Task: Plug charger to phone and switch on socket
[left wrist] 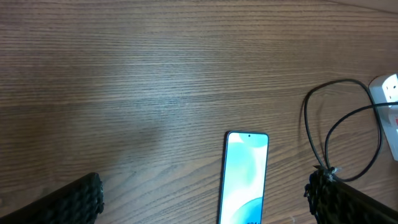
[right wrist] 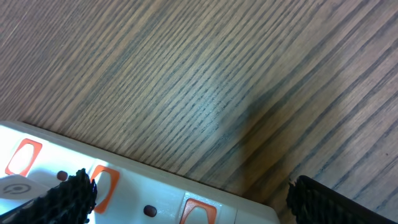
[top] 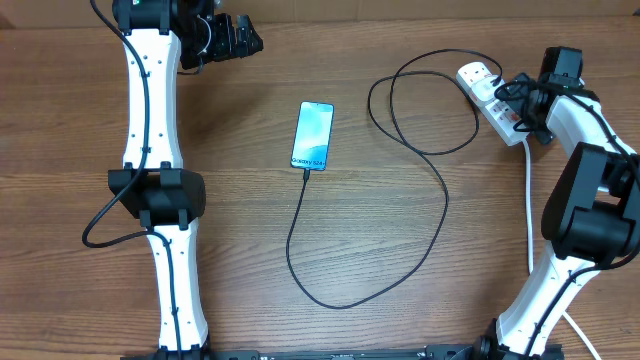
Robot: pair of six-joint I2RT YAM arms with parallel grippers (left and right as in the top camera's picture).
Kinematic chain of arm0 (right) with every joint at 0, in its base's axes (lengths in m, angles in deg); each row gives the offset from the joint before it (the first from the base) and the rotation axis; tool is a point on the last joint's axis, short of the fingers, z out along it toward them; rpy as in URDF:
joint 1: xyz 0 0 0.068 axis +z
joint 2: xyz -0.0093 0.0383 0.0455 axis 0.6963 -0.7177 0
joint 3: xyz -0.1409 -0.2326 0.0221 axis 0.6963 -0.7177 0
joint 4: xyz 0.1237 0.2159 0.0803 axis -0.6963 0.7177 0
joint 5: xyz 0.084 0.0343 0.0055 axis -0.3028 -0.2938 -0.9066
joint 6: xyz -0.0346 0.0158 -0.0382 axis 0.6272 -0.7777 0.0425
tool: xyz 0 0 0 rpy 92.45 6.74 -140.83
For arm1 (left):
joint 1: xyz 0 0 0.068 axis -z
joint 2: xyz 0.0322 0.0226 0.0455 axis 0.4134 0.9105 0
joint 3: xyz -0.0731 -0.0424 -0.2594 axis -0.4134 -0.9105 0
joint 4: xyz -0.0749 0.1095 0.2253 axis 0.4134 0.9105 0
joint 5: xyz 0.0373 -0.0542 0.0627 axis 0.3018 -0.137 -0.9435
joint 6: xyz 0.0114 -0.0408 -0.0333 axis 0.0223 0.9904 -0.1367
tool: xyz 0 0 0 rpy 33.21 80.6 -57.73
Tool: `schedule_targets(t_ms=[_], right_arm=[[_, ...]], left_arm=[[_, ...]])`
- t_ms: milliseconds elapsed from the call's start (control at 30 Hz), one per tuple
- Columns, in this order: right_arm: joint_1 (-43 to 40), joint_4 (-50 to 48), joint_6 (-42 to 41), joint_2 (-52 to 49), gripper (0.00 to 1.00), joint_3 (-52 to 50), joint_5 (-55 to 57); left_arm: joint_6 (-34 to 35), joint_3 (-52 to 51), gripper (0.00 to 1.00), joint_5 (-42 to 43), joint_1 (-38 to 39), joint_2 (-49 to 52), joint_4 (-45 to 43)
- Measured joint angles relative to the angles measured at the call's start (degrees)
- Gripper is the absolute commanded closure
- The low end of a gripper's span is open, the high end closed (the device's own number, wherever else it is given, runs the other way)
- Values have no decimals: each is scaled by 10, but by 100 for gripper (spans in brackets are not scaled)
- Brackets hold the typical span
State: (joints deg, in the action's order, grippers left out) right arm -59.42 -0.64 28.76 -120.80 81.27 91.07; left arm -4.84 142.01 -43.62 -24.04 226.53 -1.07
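Observation:
The phone (top: 312, 136) lies flat mid-table, its blue-teal screen lit, and also shows in the left wrist view (left wrist: 245, 177). The charger (top: 440, 215), a thin black cable, meets the phone's near short edge, sweeps round in a big loop and runs up to the white socket (top: 492, 92) at the far right. My left gripper (top: 238, 40) hovers open at the far left, well apart from the phone, its fingers (left wrist: 71, 202) wide. My right gripper (top: 512, 100) hangs open right over the socket (right wrist: 155, 193). Orange-red rocker switches (right wrist: 104, 185) show between its fingers (right wrist: 333, 202).
The socket's thick white cord (top: 529, 215) runs down the right side beside the right arm. A black arm cable (top: 100, 225) loops out left of the left arm. The charger's loops (left wrist: 342, 124) lie between the phone and the socket (left wrist: 388, 99).

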Motion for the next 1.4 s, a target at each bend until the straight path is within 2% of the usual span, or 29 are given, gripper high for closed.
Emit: schedule_targets(t_ms=[500, 1400], right_arm=[[-5, -6, -8, -14, 0, 6, -33], [-9, 55, -10, -14, 0, 23, -71]], left_arm=[[0, 0, 0, 0, 0, 0, 0], [0, 0, 0, 0, 0, 0, 0]])
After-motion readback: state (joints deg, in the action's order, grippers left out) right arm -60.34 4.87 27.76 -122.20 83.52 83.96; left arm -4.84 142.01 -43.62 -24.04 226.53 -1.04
